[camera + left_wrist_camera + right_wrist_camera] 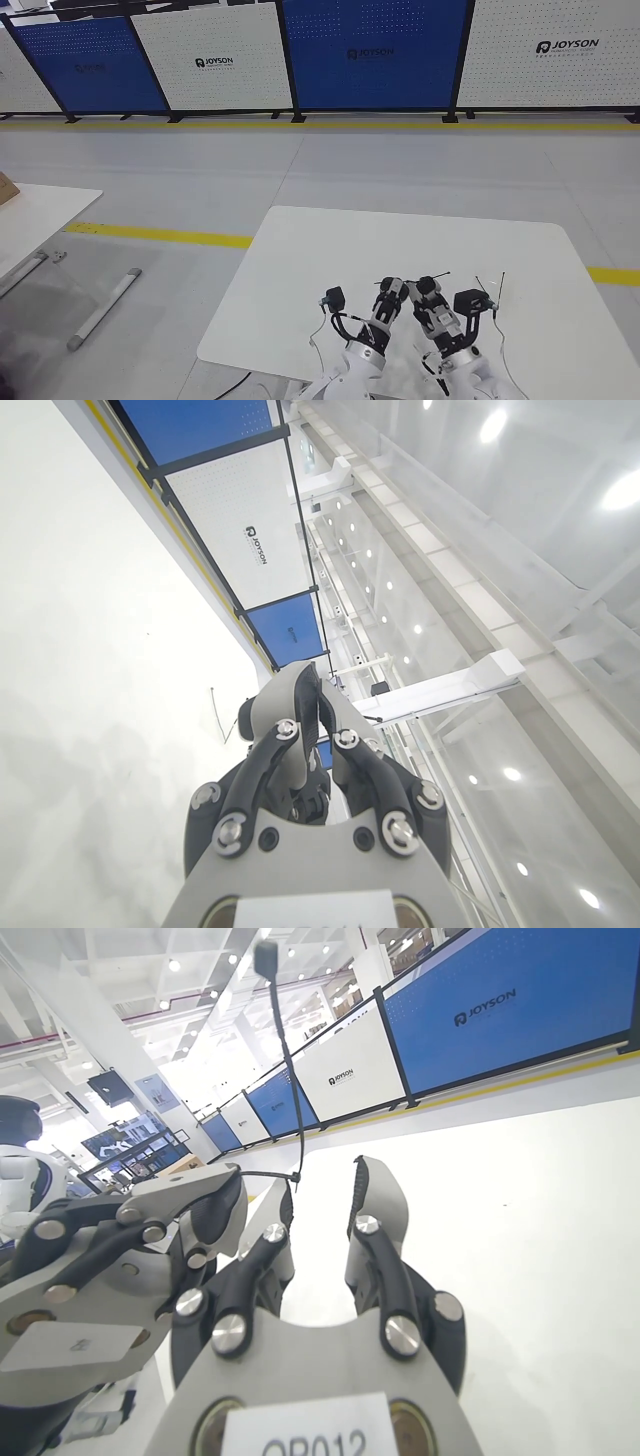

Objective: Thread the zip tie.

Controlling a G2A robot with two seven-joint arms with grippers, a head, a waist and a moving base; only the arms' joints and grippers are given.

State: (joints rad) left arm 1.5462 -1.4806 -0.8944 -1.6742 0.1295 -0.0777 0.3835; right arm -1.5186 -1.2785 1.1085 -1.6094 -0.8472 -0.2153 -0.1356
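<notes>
At the left tool, zip tie: long axis upward, head topmost.

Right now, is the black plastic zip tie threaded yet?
Done: the left gripper is shut on the thin black plastic zip tie, held above the white table. In hand: the open right gripper sits beside it. Left: no closed loop shows, so threading seems undone.

I am recording the zip tie as black. My right pincer is showing pale grey fingers with black ribbed pads; my left pincer is matching it. The bench is reading plain white. Barrier panels are alternating blue and white, dotted with holes; a yellow stripe is crossing the grey floor.
</notes>
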